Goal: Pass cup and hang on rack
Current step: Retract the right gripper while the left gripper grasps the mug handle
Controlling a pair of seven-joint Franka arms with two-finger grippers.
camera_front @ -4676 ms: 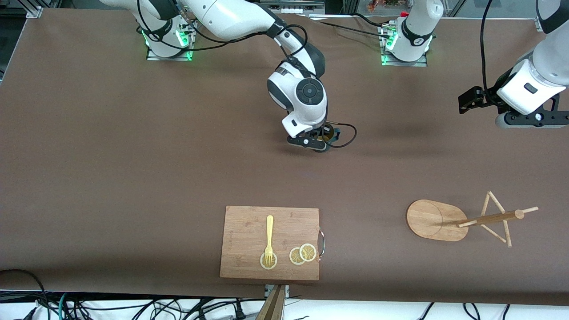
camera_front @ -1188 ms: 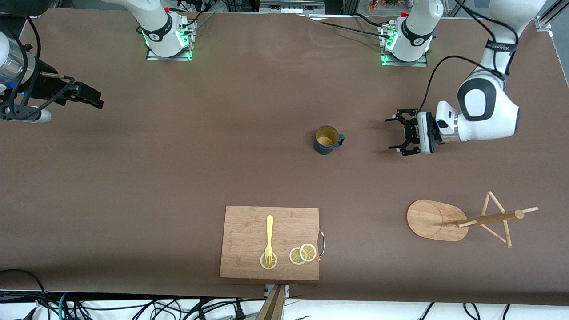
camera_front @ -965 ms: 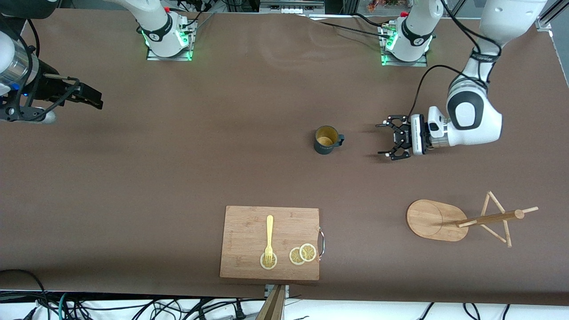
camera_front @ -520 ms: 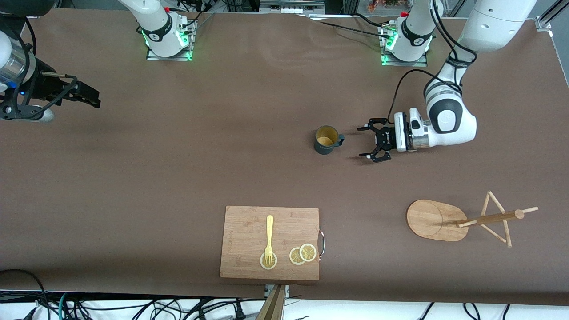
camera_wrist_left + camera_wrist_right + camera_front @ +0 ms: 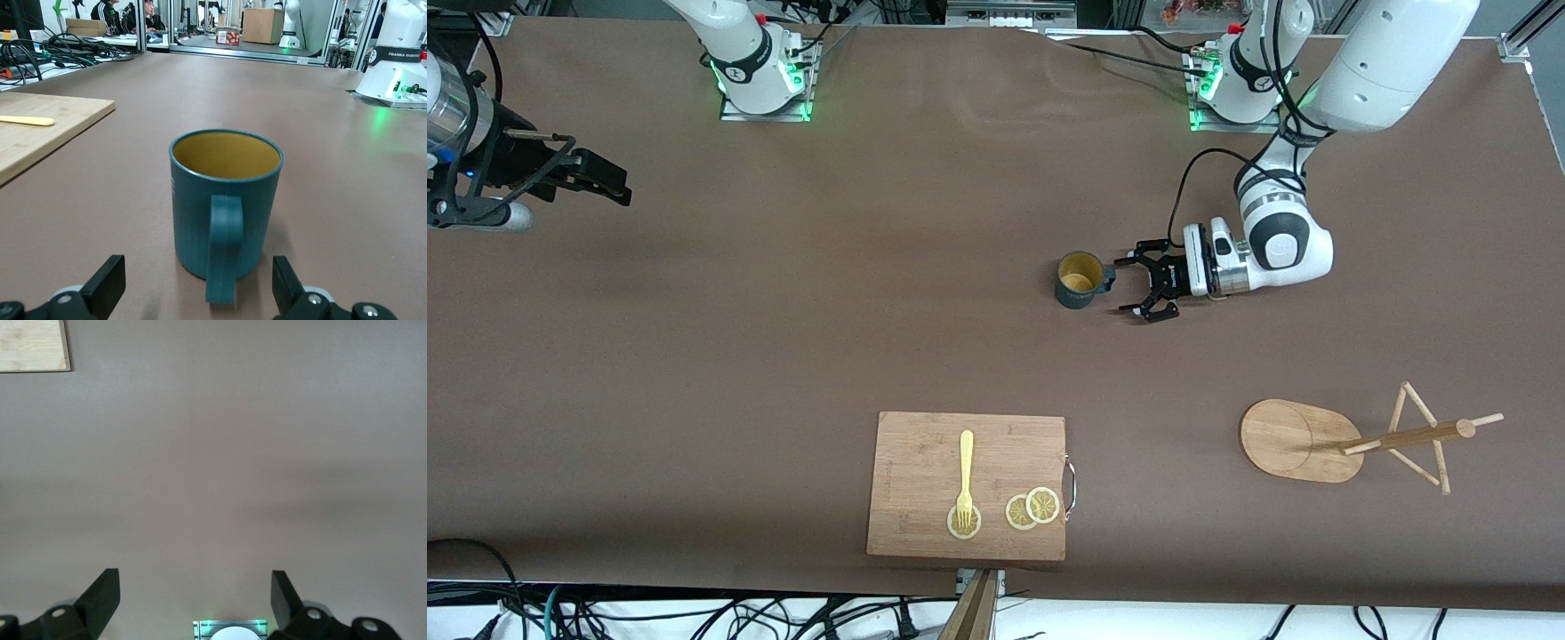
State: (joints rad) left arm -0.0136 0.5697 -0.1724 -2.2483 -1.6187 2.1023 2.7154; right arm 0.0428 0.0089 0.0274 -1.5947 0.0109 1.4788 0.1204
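Note:
The dark teal cup (image 5: 1079, 280) stands upright in the middle of the table, yellow inside, its handle (image 5: 1107, 283) turned toward the left arm's end. My left gripper (image 5: 1132, 286) lies low and level just short of that handle, open, nothing between its fingers. In the left wrist view the cup (image 5: 225, 193) fills the middle, its handle (image 5: 223, 257) facing my left gripper (image 5: 198, 293). The wooden rack (image 5: 1294, 440) stands nearer the front camera, toward the left arm's end. My right gripper (image 5: 609, 185) waits open above the right arm's end of the table; in its wrist view the right gripper (image 5: 193, 600) holds nothing.
A bamboo cutting board (image 5: 925, 444) lies near the front edge with a yellow fork (image 5: 965, 471) and lemon slices (image 5: 1032, 508) on it. The board's corner (image 5: 47, 127) shows in the left wrist view. The arm bases (image 5: 1236, 89) stand along the table's back edge.
My left gripper has slid low across the table toward the cup and now stands just at its handle, still open. The right arm has risen and drawn back from the cup. The cup has not moved.

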